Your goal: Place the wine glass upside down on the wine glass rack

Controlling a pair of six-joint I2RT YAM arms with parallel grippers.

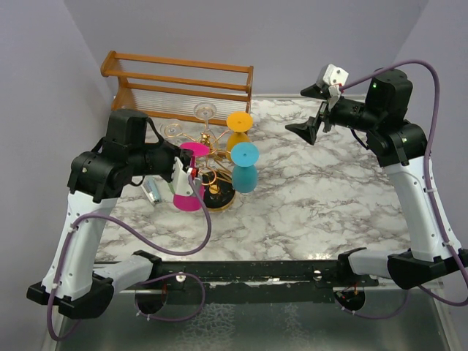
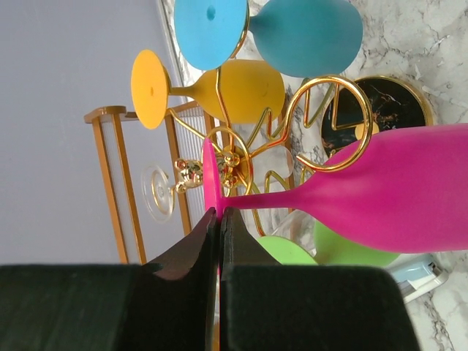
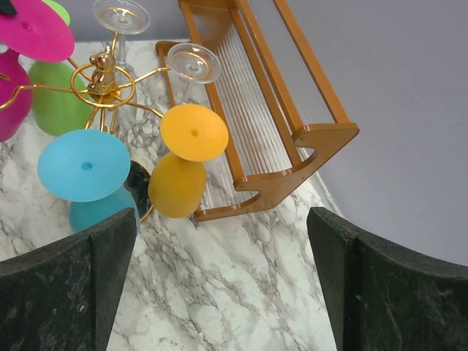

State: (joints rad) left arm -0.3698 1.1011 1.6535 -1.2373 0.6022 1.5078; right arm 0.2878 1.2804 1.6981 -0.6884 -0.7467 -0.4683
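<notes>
Left wrist view, nearest the lens: left end effector (image 2: 219, 216) at bottom centre, black fingers pinched shut on the foot rim of the pink wine glass (image 2: 409, 190); bowl lying sideways across the right of frame, a gold loop of the wine glass rack (image 2: 384, 102) overlapping it, hooked on or not impossible to tell. Teal glass (image 2: 307, 33) and yellow glass (image 2: 238, 91) in the upper part, green glass (image 2: 344, 245) low, just under the pink bowl. Right wrist view: right end effector (image 3: 223, 219) spread wide at the bottom corners, gripping nothing, above the marble table (image 3: 241, 292); wooden frame (image 3: 270, 117) upper centre, rack with hanging glasses upper left. Top view: wine glass upside down at centre left, foot up, just beside the rack's post, left end effector clamped on it; right end effector upper right, well apart.
</notes>
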